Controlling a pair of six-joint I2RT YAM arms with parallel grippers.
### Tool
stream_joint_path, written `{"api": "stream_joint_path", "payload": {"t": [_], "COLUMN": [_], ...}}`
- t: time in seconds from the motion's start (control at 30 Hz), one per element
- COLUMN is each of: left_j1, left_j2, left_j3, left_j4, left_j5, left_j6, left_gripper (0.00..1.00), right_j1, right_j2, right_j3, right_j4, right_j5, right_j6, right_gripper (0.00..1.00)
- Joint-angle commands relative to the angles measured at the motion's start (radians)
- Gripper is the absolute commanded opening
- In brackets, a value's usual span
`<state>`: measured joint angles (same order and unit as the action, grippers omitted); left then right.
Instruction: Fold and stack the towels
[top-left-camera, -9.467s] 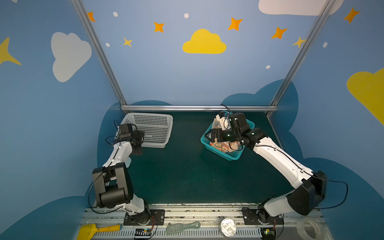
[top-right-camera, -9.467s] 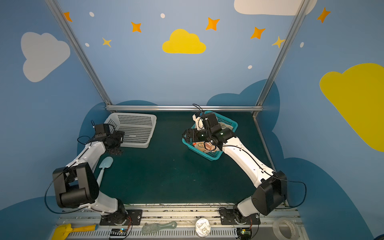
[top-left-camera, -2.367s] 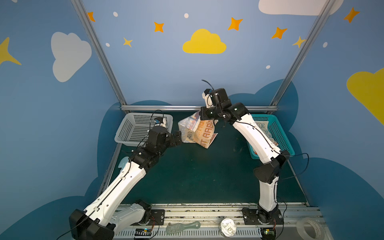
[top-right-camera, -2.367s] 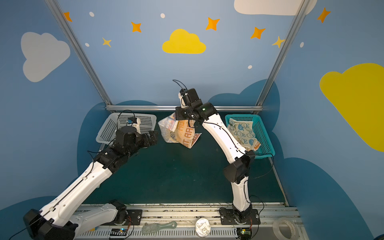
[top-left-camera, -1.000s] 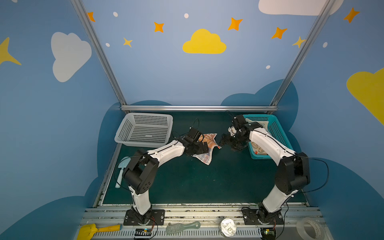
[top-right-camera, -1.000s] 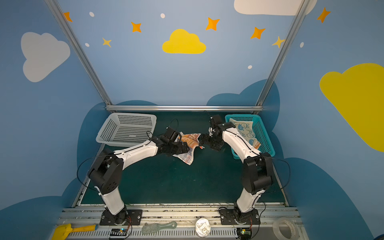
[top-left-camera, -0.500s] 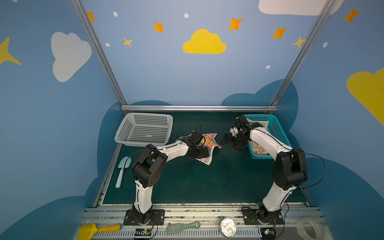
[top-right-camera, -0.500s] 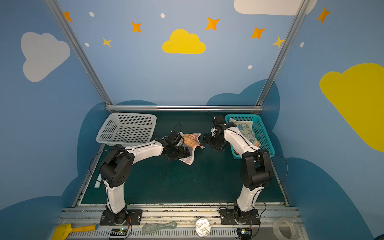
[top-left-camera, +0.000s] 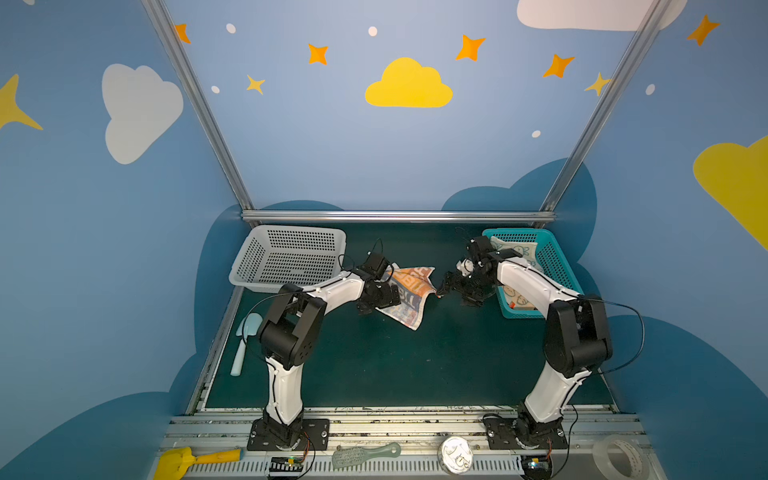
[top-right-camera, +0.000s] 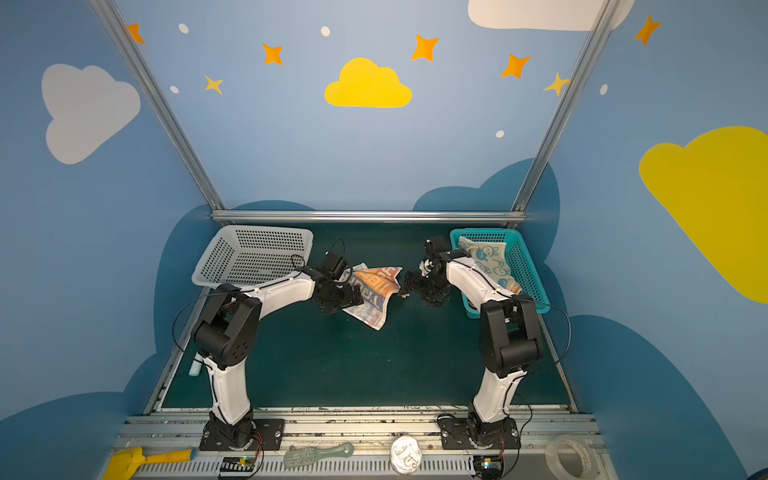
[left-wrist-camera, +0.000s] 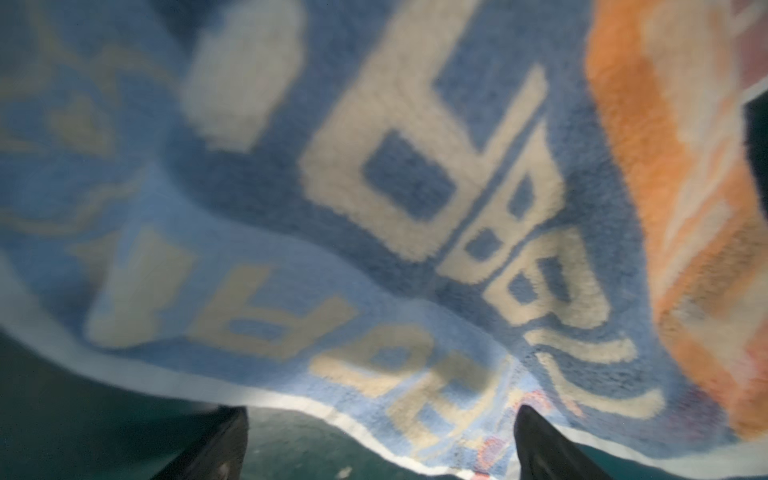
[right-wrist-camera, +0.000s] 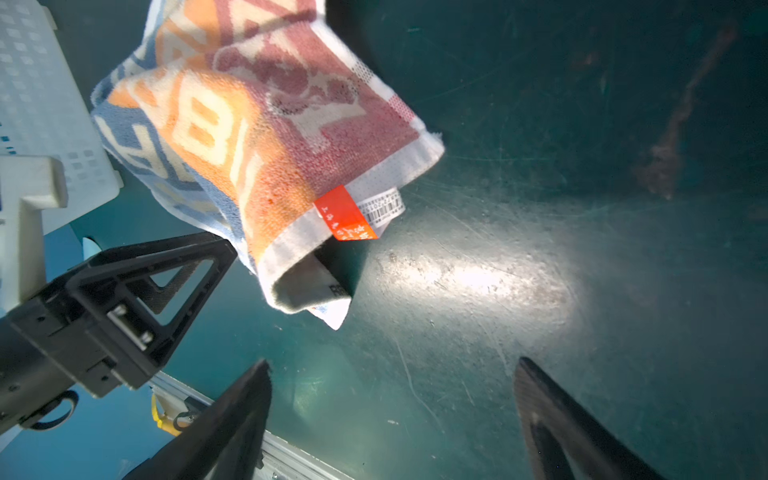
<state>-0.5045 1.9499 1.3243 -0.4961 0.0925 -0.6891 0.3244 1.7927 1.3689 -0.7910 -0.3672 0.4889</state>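
We look down on a dark green tabletop (top-left-camera: 374, 365). A striped towel (top-left-camera: 409, 291) in blue, orange and cream lies crumpled on it near the middle. It sits between a white basket (top-left-camera: 249, 262) at the far left corner and a teal basket (top-left-camera: 555, 257) at the far right corner.

In the left wrist view the towel fills nearly the whole picture, with large cream block letters on blue and an orange stripe along one side. The left gripper (top-left-camera: 376, 297) sits low at the towel's left side, touching it or nearly so. Its jaws stand wide apart, and the towel's white hem runs just beyond the tips, not pinched between them.

The right gripper (top-left-camera: 451, 286) is just beside the towel's right corner, apart from it, above bare tabletop. Its jaws are also spread wide, with nothing between them. In the right wrist view that corner curls up slightly and carries a small orange tag (right-wrist-camera: 343, 212) next to a white barcode label (right-wrist-camera: 380, 205).

Inside the teal basket lies a cream towel with blue rabbits (top-right-camera: 484, 254). Nearer the front of the basket is a second towel (top-left-camera: 515, 296), whose colours we cannot make out well.
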Motion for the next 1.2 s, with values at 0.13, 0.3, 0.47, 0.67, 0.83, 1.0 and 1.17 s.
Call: {"api": "stream_joint_path", "payload": {"t": [0.13, 0.3, 0.47, 0.67, 0.83, 1.0, 1.17], "left_j1": [-0.085, -0.105, -0.100, -0.091, -0.036, 0.040, 0.095], "left_j2": [-0.045, 0.036, 0.069, 0.093, 0.088, 0.084, 0.109], "left_j3": [0.105, 0.122, 0.088, 0.026, -0.041, -0.076, -0.047], "left_j4": [0.007, 0.059, 0.077, 0.107, 0.098, 0.049, -0.002], "left_j5": [0.133, 0.207, 0.198, 0.196, 0.187, 0.154, 0.117], "left_j6": [-0.049, -0.093, -0.105, -0.109, -0.099, -0.058, -0.013], "left_gripper": [1.00, 1.00, 1.00, 0.99, 1.00, 1.00, 1.00], "right_j1": [-0.012, -0.030, -0.036, -0.036, -0.036, -0.036, -0.024], "right_j2": [-0.006, -0.020, -0.036, -0.027, -0.035, -0.029, -0.005], "right_j3": [0.033, 0.032, 0.038, 0.026, -0.001, -0.029, -0.057], "right_j4": [-0.009, -0.007, -0.021, -0.012, -0.001, 0.011, 0.052], "right_j5": [-0.020, -0.031, -0.018, -0.025, -0.021, -0.031, -0.068], "right_j6": [-0.024, -0.023, -0.048, -0.052, -0.050, -0.047, -0.015], "right_gripper": [0.90, 0.90, 0.91, 0.91, 0.91, 0.91, 0.91]}}
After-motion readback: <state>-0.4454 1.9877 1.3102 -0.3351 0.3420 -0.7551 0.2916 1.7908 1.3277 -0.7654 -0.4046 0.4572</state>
